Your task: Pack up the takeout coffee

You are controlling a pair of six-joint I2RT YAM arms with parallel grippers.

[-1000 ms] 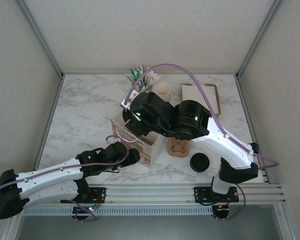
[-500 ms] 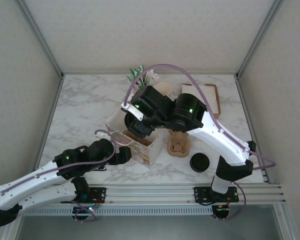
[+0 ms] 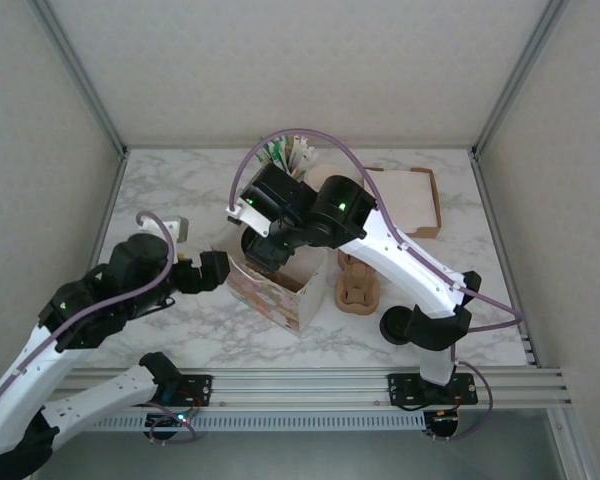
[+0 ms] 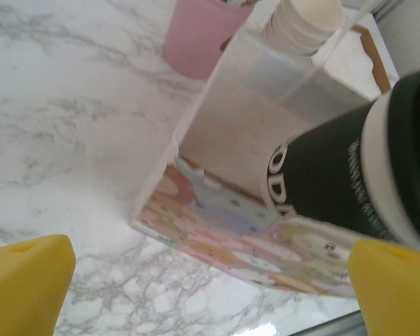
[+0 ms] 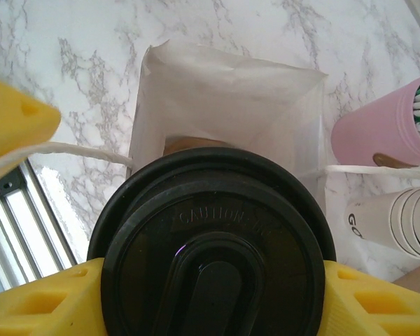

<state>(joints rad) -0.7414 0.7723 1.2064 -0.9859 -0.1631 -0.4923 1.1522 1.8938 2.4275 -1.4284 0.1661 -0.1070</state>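
Your right end effector (image 5: 210, 297), clamped on the cup (image 5: 210, 224), has the bag (image 5: 224, 98) straight below, I think; left end effector (image 4: 210, 283) is spread wide.

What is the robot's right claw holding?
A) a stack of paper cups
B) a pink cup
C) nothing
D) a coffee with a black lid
D: the right gripper has its yellow fingers clamped on either side of the black-lidded coffee, with the open bag beneath.
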